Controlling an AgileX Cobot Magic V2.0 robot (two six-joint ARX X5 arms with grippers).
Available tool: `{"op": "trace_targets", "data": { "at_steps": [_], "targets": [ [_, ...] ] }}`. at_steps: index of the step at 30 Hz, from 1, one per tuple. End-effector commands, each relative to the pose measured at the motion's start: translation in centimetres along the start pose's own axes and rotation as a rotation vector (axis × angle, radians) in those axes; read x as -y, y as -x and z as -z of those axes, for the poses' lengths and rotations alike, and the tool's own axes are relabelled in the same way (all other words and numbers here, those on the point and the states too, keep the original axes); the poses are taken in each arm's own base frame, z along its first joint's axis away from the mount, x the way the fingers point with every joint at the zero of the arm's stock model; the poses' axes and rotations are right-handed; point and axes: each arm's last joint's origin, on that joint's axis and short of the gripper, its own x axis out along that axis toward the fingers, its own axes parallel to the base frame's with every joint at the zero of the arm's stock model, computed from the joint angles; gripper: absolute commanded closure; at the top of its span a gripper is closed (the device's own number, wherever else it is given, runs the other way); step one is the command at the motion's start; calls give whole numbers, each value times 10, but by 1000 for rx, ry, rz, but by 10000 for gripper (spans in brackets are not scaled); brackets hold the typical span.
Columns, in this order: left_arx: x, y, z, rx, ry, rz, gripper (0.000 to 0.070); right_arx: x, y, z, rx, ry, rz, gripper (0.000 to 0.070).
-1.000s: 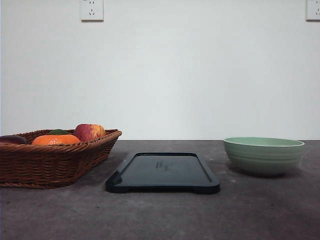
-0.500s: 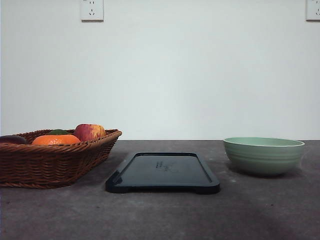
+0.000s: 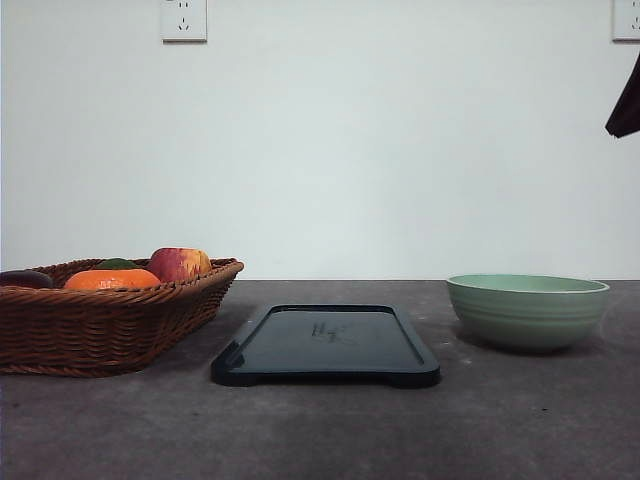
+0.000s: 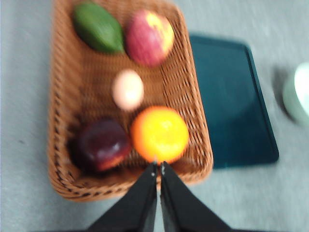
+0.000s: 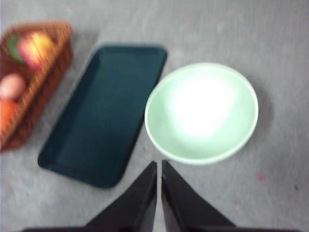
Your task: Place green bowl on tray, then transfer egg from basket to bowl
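Entering top right, dark arm part [image 3: 624,105] newly appears | green bowl [image 3: 527,310] unmoved on counter, off tray [image 3: 325,345] | both jaws clenched, empty | bowl pickup likely starting

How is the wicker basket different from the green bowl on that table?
The basket is brown woven wicker, roughly rectangular, and holds fruit and an egg; the green bowl is smooth, pale, round and empty. The basket is also wider. Both sit on the table beside the tray, not on it.
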Motion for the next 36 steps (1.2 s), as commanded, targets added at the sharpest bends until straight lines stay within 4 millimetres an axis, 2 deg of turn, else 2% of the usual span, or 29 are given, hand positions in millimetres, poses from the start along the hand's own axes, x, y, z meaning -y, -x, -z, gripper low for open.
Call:
{"op": "trace_targets", "data": {
  "at_steps": [1, 2, 3, 7, 8, 15, 24, 30, 36],
  "targets": [
    [2, 1, -8, 7, -59, 18, 700, -2, 1, -5, 3, 43, -7, 691],
    [2, 0, -8, 6, -62, 21, 678, -2, 1, -5, 2, 47, -7, 677],
    [2, -1, -9, 5, -63, 22, 626, -2, 1, -5, 2, 51, -6, 641],
    [1, -2, -10, 13, -67, 22, 289, -2, 2, -5, 2, 54, -5, 372],
    [2, -2, -10, 14, -68, 23, 268, -2, 2, -5, 2, 54, -4, 352],
    [2, -2, -10, 15, -68, 23, 268, -3, 3, -11, -7, -38, 14, 345],
    [2, -2, -10, 15, -64, 22, 268, -3, -5, -55, -149, -118, 169, 346],
    [2, -2, -10, 15, -64, 23, 268, 5, -28, -76, -230, -108, 211, 348],
    [2, -2, -10, 15, -65, 22, 268, 20, -64, -77, -318, -118, 225, 350]
  ]
}}
